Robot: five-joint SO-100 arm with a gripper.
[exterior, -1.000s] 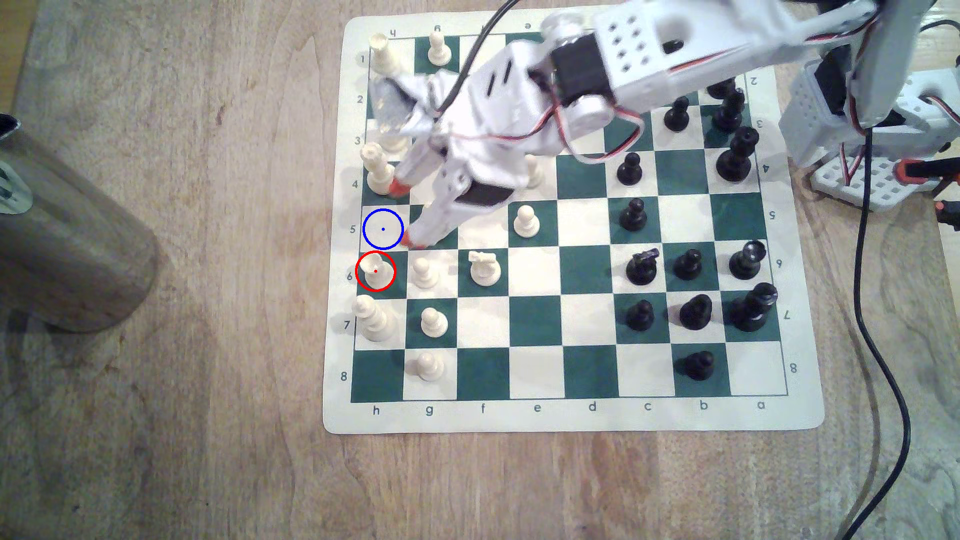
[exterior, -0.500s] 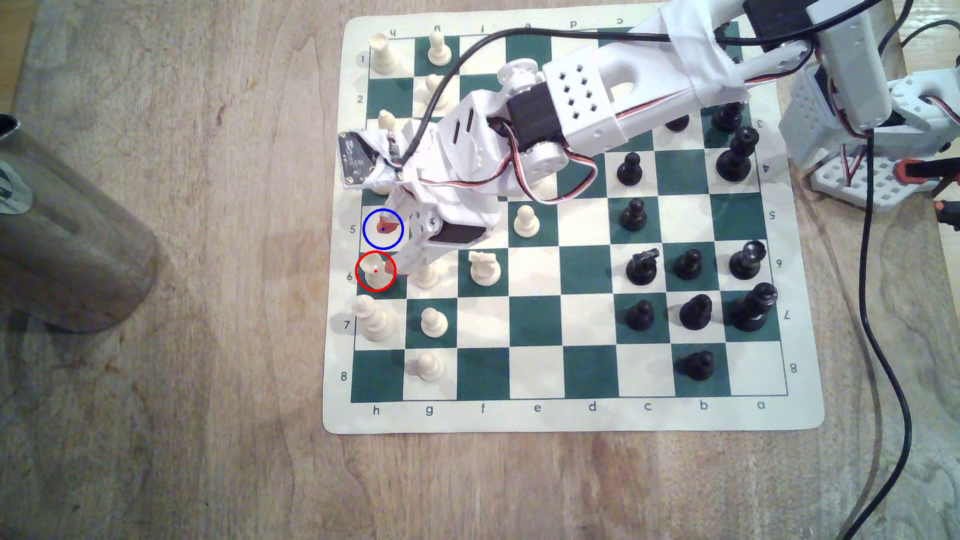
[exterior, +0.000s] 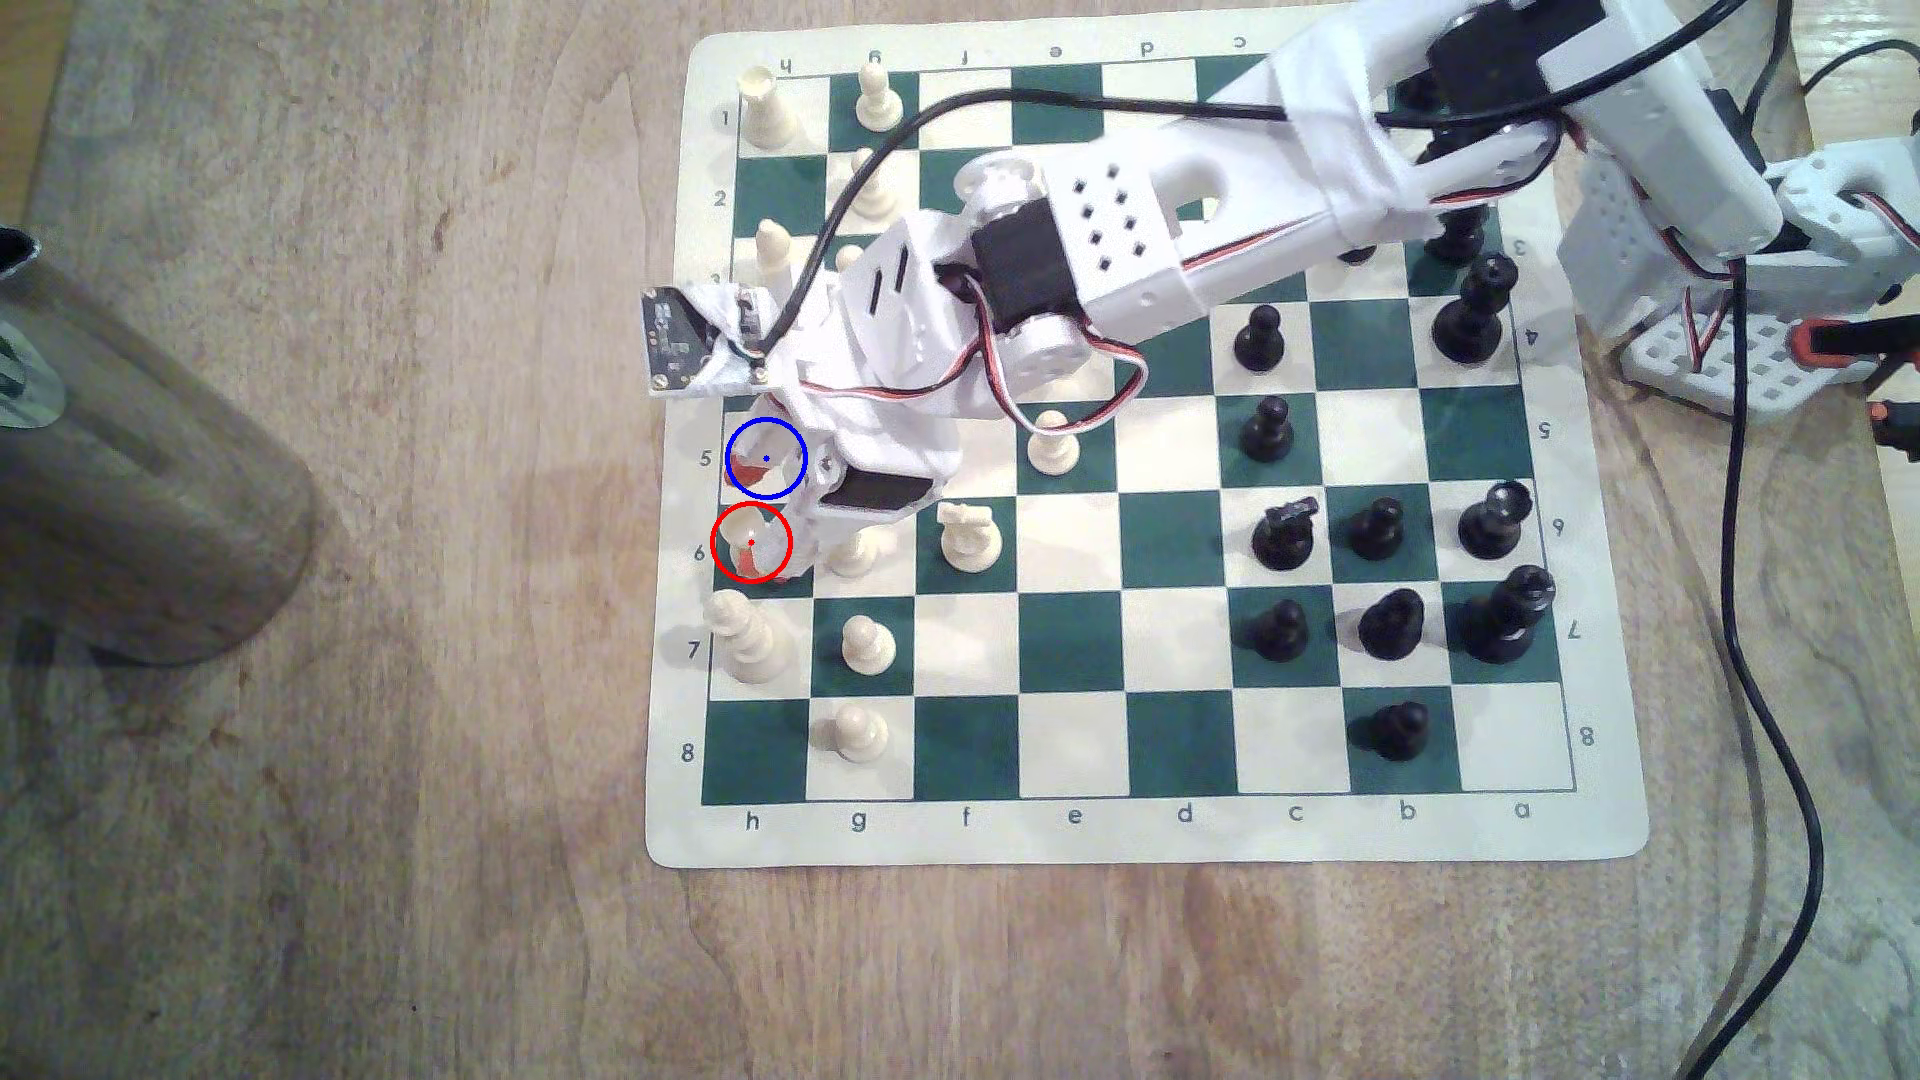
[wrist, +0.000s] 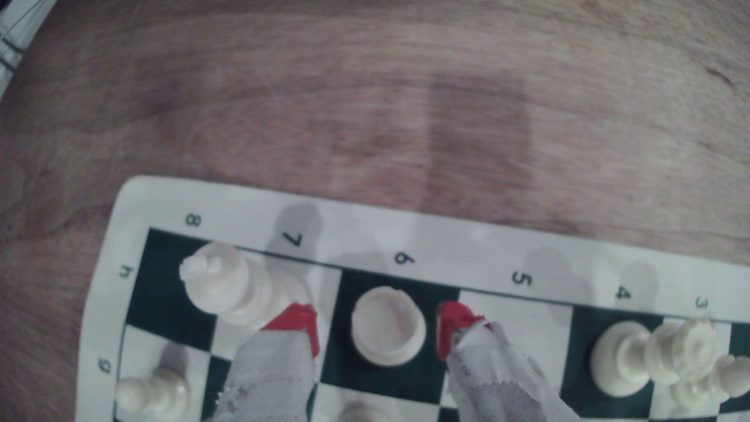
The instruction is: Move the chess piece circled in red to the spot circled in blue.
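gripper [wrist: 379, 330] straddles cream, flat-topped, round-based rook [wrist: 388, 324].

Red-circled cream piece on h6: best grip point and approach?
Grip the red-circled cream piece at its narrow waist, coming from above. It stands upright, its flared top wider than the waist. The open end effector already straddles it, one red fingertip on each side.

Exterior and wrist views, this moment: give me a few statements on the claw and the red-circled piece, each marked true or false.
1. The claw is open, a red tip on each side of the red-circled piece. True.
2. That piece stands on a cream square. False: dark green.
3. The blue-circled spot carries a pawn. False: no piece stands there.
4. The piece stands upright on the board. True.
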